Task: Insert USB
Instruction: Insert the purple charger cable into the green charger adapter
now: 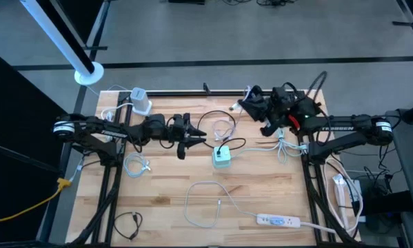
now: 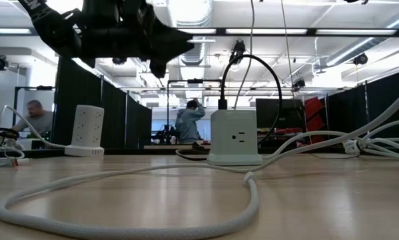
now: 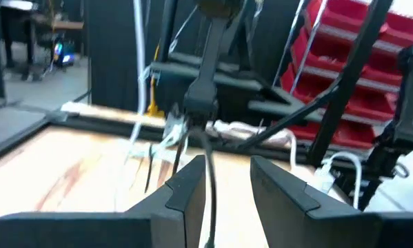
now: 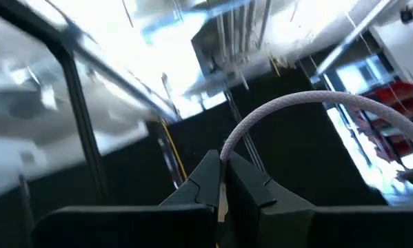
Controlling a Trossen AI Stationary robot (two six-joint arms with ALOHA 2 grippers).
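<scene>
Pinching white braided cable (image 4: 309, 103) between closed right gripper (image 4: 223, 180) fingers, raised over table's far edge (image 1: 192, 94); left gripper (image 3: 223, 180) spread, astride black cord near charging cube (image 1: 222, 158); light, limp, best held at rigid plug.

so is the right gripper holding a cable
Yes: in the right wrist view the right gripper has its jaws shut on the end of a pale braided cable that arches away from it.

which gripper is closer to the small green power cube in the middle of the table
Left. The left gripper hovers just beside the green power cube, toward the left arm's side. The right gripper is farther off near the table's far edge, pinching a white cable.
</scene>
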